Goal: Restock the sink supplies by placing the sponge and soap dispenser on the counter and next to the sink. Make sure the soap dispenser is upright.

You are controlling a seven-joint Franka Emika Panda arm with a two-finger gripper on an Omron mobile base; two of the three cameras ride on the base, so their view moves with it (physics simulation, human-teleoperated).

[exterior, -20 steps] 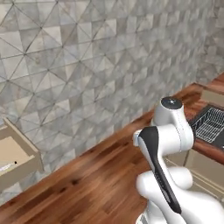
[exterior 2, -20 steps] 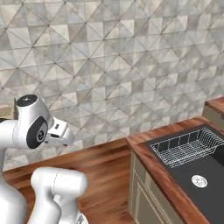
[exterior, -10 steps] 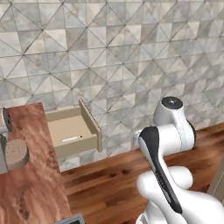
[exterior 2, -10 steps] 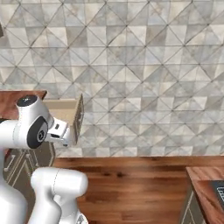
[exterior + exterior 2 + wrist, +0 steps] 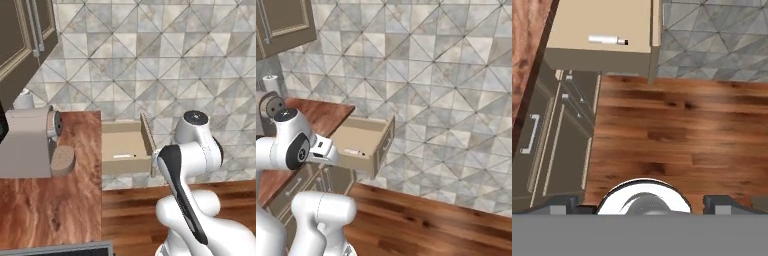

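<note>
The reddish-brown counter [image 5: 50, 210] ends at an open beige drawer [image 5: 125, 145], also seen in the right base view [image 5: 363, 142] and at the top of the hand view [image 5: 602, 25]. A slim white tube with a dark end [image 5: 607, 40] lies on its side in the drawer; I cannot tell whether it is the soap dispenser. The tan oval piece on the counter is the grey appliance's drip tray; it is not the sponge. The sink is out of view. My gripper [image 5: 644, 202] hangs open and empty over the wood floor, well short of the drawer.
A grey appliance [image 5: 27, 142] stands on the counter, with a paper towel roll [image 5: 271, 84] behind it. Dark upper cabinets [image 5: 22, 35] hang above. Grey-brown cabinet doors with handles [image 5: 547, 135] sit below the counter. A tiled wall [image 5: 446, 100] backs the wood floor [image 5: 677, 135].
The whole scene has slid sideways as the base moved: the sink and its rack left the views, and the counter end with the open drawer came in. The arm's pose looks unchanged.
</note>
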